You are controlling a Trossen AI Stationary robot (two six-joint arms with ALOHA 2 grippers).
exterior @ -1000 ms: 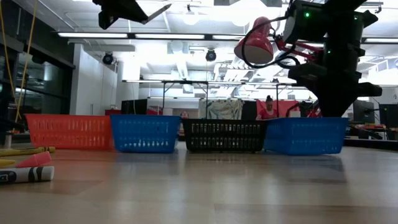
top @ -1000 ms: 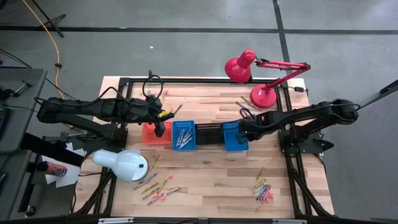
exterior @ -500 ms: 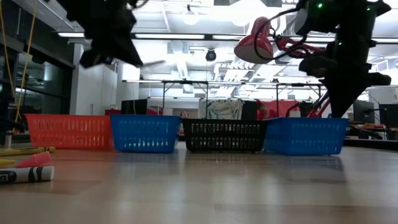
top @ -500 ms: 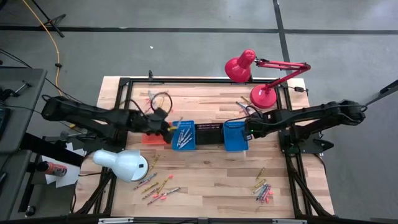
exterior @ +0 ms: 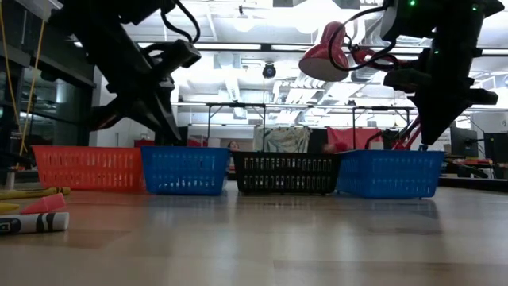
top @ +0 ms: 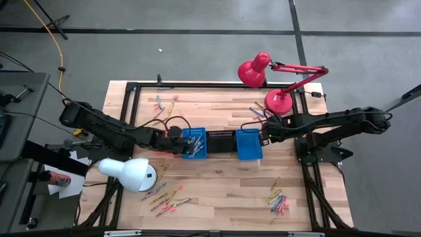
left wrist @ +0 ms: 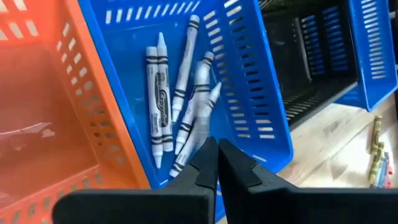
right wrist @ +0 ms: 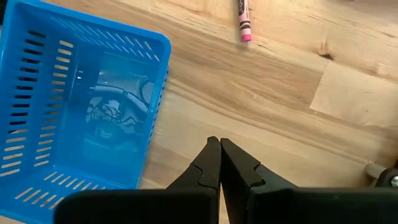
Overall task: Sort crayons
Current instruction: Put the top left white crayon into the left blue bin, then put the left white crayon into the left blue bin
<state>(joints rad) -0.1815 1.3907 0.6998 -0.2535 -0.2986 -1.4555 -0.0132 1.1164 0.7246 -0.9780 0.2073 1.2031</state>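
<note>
The left claw (left wrist: pixel 217 155) hangs clenched on a grey crayon over the left blue mesh basket (left wrist: pixel 261 93), where several grey paper-wrapped wax crayons (left wrist: pixel 177 99) lie. The right claw (right wrist: pixel 219 158), clenched but empty, hovers beside the right blue mesh basket (right wrist: pixel 87 106). More crayons (top: pixel 279 199) are scattered on the wooden worktop (top: pixel 223 191). They look light, stiff and snappable: best pinched mid-length across the wrapper.

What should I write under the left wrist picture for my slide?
Shut left gripper hovers over grey crayons lying in a blue basket, beside the orange basket.
</note>
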